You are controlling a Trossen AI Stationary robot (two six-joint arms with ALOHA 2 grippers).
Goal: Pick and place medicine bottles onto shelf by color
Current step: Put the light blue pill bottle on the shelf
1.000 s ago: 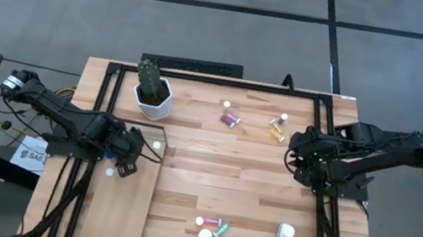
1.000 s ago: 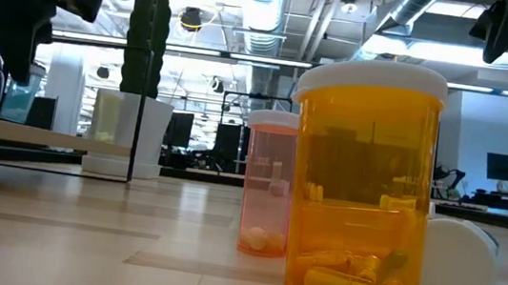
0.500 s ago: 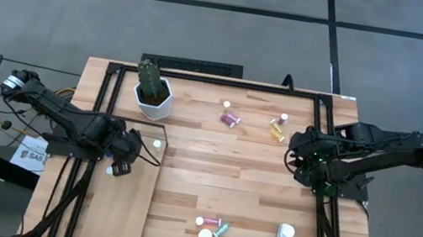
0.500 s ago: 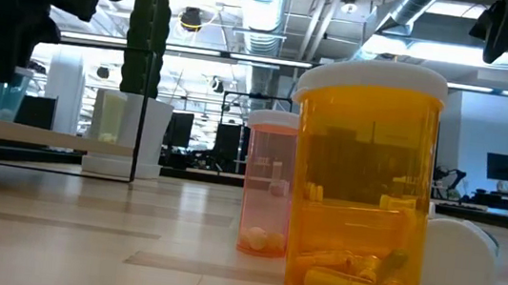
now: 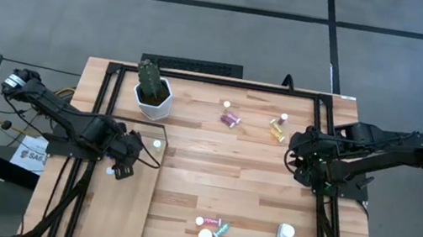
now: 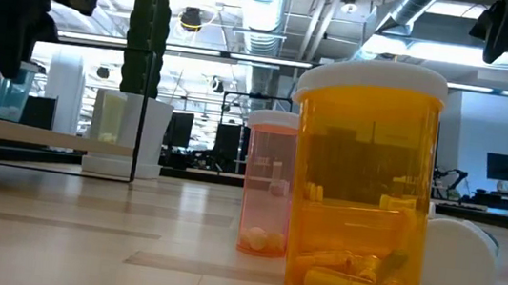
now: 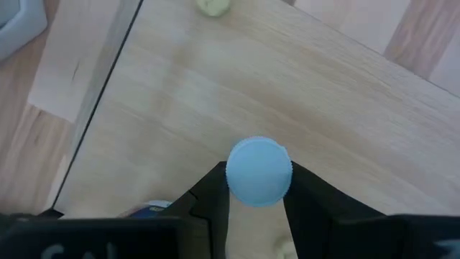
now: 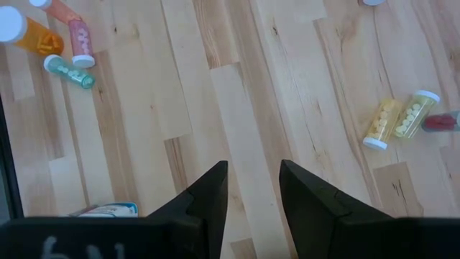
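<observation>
We see a wooden surface (image 5: pixel 220 171) from above, with small medicine bottles scattered on it. In the low view, an amber bottle (image 6: pixel 361 188) with a white cap stands upright at centre right, with yellow capsules lying at its bottom. Just behind it to the left stands a pink bottle (image 6: pixel 269 183) holding a few pale pills, and a white bottle (image 6: pixel 459 260) lies on its side at lower right. In the right wrist view, two yellowish bottles (image 8: pixel 399 119) full of pills lie side by side at the right, and a teal bottle (image 8: pixel 70 72) with pills lies at upper left beside a pink one and an amber one.

The shelf (image 5: pixel 119 206) — a pale board — sits at the lower left of the high view. The left tool (image 7: pixel 257 193) hangs over it, its fingers closed narrowly on a blue bottle (image 7: pixel 259 171), gripping it just below its round cap. A white hexagonal pot (image 5: pixel 152 99) with a cactus stands at upper left.

The right tool (image 8: pixel 253 188) waits at the surface's right edge — fingers partly apart, holding nothing.
</observation>
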